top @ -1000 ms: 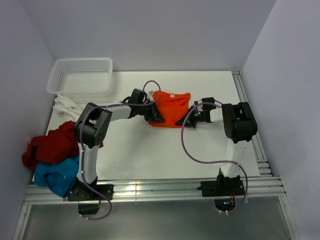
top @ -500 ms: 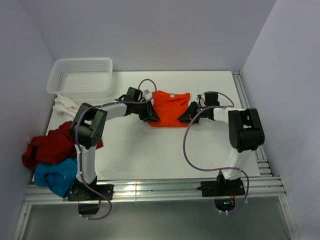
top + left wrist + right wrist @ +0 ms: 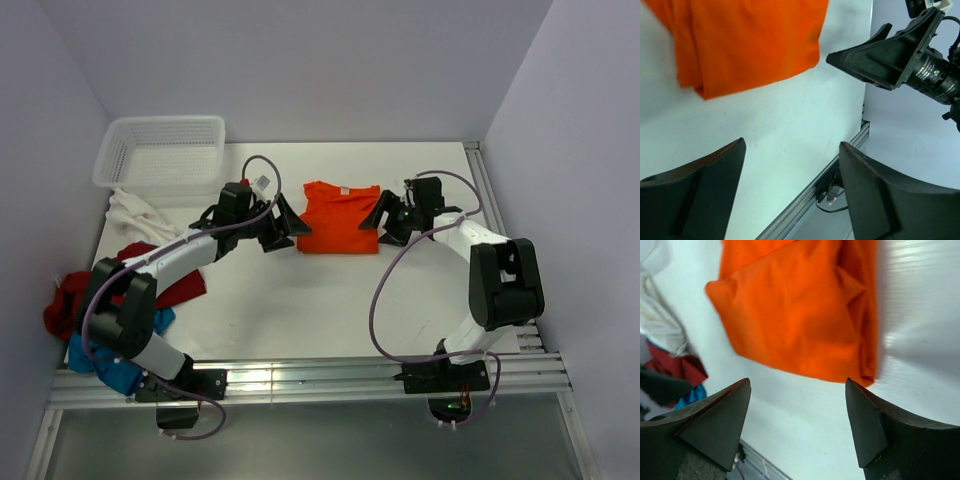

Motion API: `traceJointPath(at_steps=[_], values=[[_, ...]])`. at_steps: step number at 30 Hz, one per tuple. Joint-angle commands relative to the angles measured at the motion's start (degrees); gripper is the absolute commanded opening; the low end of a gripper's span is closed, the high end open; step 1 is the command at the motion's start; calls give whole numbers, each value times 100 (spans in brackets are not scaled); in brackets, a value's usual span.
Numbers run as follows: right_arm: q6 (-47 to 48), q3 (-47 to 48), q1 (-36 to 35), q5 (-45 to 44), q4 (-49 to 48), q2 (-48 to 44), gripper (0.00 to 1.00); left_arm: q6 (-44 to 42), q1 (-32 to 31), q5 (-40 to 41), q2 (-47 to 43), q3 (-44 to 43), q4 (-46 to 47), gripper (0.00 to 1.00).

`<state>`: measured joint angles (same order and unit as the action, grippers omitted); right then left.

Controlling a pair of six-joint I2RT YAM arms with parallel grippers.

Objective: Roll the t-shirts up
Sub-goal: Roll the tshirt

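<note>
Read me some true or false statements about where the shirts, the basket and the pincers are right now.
The orange shirt lies between the left pincer and the right pincer. True.
The left pincer grips the orange shirt. False: it is open, off the cloth.
The right pincer is open. True.
The white shirt is in the basket. False: it lies on the table in front of it.
The red shirt and the blue shirt lie at the table's left edge. True.
</note>
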<state>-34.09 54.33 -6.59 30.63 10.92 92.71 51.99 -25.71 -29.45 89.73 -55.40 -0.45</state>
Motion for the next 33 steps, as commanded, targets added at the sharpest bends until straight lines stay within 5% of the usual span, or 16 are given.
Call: traceJointPath(at_steps=[1,13,16,20,22,29,31,32,33], values=[[7,51,35,-680,226,-95,82,242,-30,413,-588,407,160,87],[-449,-325,-105,-910,-476,459,64,-215,189,353,-1169,890,-368,91],[-625,-553,-246,-971,-722,485,51,-320,286,309,-1239,925,-447,91],[-915,-905,-535,-989,-1038,284,5,-409,409,238,-1336,952,-561,91],[-1125,-1194,-676,-1050,-1074,126,1,-409,418,229,-1406,1048,-518,91],[-2285,-2276,-2011,-1541,-1189,-1033,2,-233,427,370,-1740,1680,-219,90],[-2804,-2557,-2598,-1665,-1162,-1236,19,-233,436,423,-1758,1786,-193,90],[-2944,-2628,-2767,-1744,-1136,-1342,50,-233,453,431,-1758,1830,-140,90],[-3111,-2742,-2925,-1823,-1136,-1587,59,-215,462,432,-1758,1961,-88,90]])
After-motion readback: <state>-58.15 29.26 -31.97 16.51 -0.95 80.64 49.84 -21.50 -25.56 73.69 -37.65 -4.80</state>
